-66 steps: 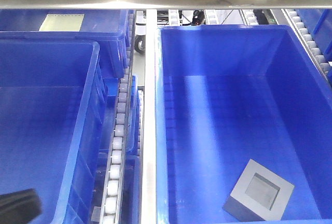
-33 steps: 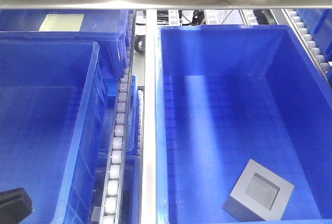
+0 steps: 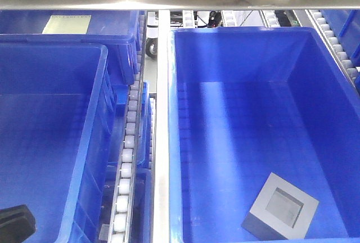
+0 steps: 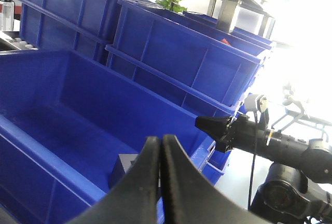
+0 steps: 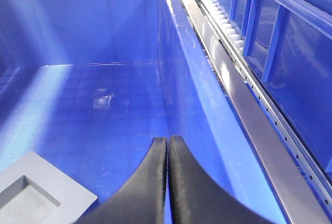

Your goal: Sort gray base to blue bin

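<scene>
The gray base [image 3: 280, 206] lies on the floor of the right blue bin [image 3: 242, 52], in its near right corner, with the square recess facing up. My right gripper [image 5: 168, 141] is shut and empty, at the near side of that blue bin [image 5: 104, 22], out of the front view. My left gripper [image 4: 160, 140] is also shut with nothing in it. It is outside the blue bin [image 4: 104, 94], and the gray base [image 4: 123, 166] shows behind its fingers. In the front view only a black part of the left arm [image 3: 14, 223] shows, at the bottom left.
A second blue bin [image 3: 50, 130] stands on the left, with more bins [image 3: 112, 29] behind it. A roller track [image 3: 128, 142] and a metal rail [image 3: 162, 142] run between the two bins. The right arm [image 4: 270, 141] is at the bin's near side.
The black part of the left arm at the bottom left moved further out of the front view a second ago, then stayed still. The gray base has not moved.
</scene>
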